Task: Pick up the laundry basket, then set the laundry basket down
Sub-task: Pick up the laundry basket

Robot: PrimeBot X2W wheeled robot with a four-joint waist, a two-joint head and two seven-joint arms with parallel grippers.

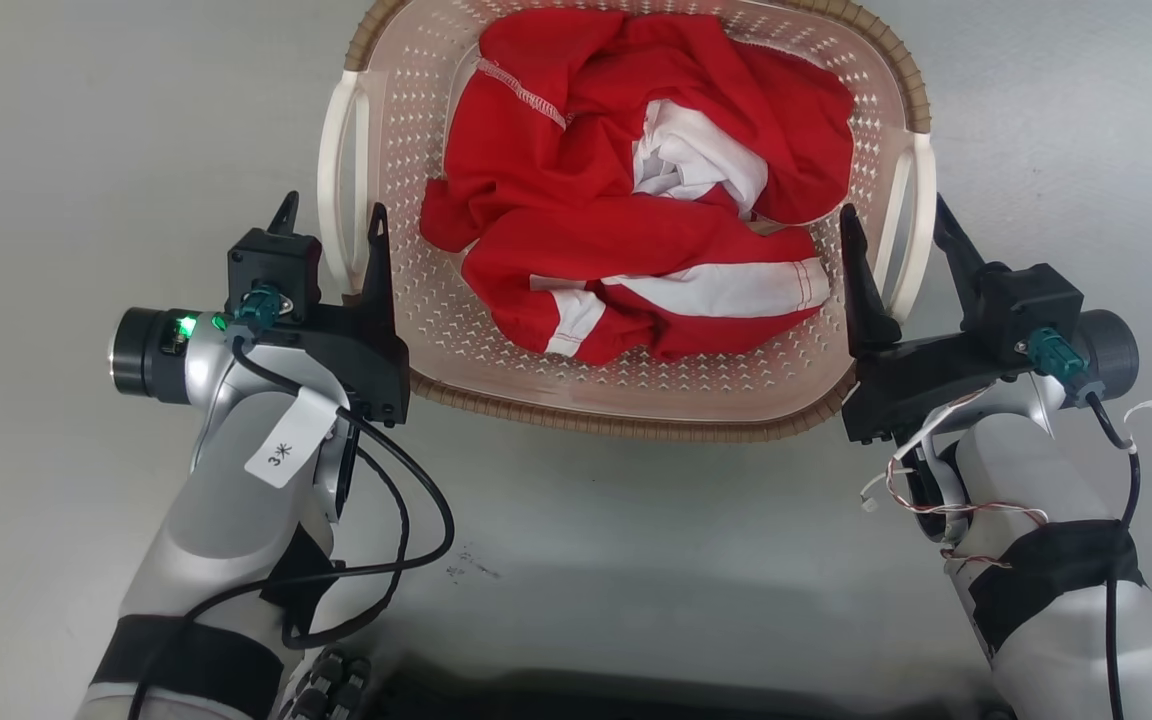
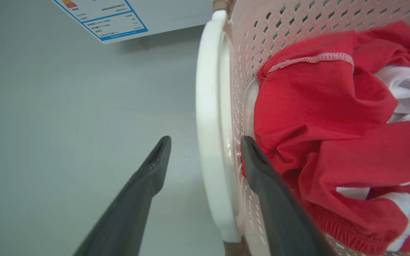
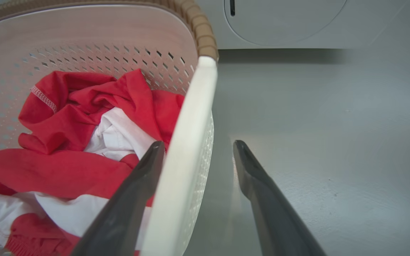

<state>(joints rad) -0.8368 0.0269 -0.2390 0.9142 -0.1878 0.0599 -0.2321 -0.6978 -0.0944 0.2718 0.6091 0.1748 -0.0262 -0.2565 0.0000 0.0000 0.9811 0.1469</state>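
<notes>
At the far centre of the head view, the rounded-rectangular pale pink perforated plastic laundry basket [image 1: 416, 150] with its brown woven-look rim sits on the grey floor [image 1: 636, 560]. A crumpled red and white garment [image 1: 576, 220] is heaped inside it. The left gripper [image 1: 331, 225] straddles the white left handle [image 1: 334, 150], one dark finger outside the basket wall and one inside. The right gripper [image 1: 894, 212] straddles the white right handle [image 1: 924, 220] likewise. Both pairs of fingers stand wide, clamped on nothing.

Left wrist view: the left gripper [image 2: 205, 145] has the left handle [image 2: 208, 89] between its spread fingers. A clear gap shows on the outer side. The inner finger lies just beside the perforated wall and the garment [image 2: 326, 117]. A white panel with a blue-bordered printed label [image 2: 109, 17] stands at the far edge.

Right wrist view: the right gripper [image 3: 198, 143] has the right handle [image 3: 187, 106] between its fingers. The inner finger lies against the handle, the outer one apart from it. A pale grey appliance front with a round door [image 3: 283, 21] stands beyond the laundry basket [image 3: 84, 35].
</notes>
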